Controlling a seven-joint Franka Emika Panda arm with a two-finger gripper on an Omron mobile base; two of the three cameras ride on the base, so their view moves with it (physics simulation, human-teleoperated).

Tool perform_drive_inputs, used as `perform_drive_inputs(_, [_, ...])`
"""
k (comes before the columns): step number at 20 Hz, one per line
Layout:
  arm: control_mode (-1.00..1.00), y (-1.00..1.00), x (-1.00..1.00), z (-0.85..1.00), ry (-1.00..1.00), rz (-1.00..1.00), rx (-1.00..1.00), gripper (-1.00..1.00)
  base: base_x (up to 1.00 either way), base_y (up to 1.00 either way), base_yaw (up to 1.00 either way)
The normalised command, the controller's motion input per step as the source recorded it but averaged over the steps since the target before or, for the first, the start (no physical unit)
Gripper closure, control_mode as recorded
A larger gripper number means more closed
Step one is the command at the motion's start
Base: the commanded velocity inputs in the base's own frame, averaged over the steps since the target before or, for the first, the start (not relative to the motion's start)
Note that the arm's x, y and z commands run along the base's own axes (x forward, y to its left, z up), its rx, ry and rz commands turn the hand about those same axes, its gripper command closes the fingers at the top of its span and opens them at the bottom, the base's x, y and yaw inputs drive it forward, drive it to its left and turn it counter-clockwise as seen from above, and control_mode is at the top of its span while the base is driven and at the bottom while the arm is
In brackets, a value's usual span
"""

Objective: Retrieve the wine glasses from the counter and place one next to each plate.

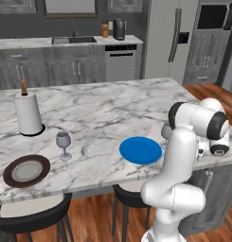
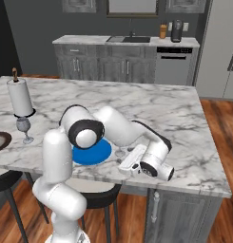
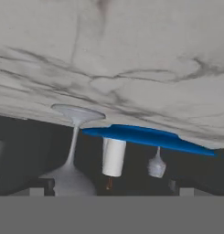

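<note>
One wine glass (image 1: 63, 143) stands upright on the marble island, right of the brown-rimmed plate (image 1: 26, 170) and in front of the paper towel roll. A second wine glass (image 3: 72, 151) stands just beside the blue plate (image 3: 145, 136). In the left base view this glass (image 1: 165, 132) is half hidden behind my arm, right of the blue plate (image 1: 140, 150). My gripper (image 3: 109, 187) is low at that glass with its tips wide apart. The glass bowl sits near one tip and well clear of the other. The counter (image 1: 65, 41) with the sink runs along the back wall.
A paper towel roll (image 1: 28, 114) stands at the island's left. Dark stools (image 1: 32, 215) are tucked under the island's near edge. A dishwasher (image 1: 120, 62) and a fridge (image 1: 167, 40) line the back, and small jars (image 2: 169, 30) stand on the counter.
</note>
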Motion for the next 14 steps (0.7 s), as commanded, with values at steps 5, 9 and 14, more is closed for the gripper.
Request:
perform_drive_inputs(5, [-1.00, 0.00, -0.80, 0.98, -0.17, 0.00, 0.00, -1.00, 0.00, 0.00, 0.00])
perform_drive_inputs(9, [-1.00, 0.00, -0.72, 1.00, -0.11, 0.00, 0.03, -1.00, 0.00, 0.00, 0.00])
perform_drive_inputs(14, [-1.00, 0.12, -0.66, 1.00, -0.09, 0.00, 0.02, -1.00, 0.00, 0.00, 0.00])
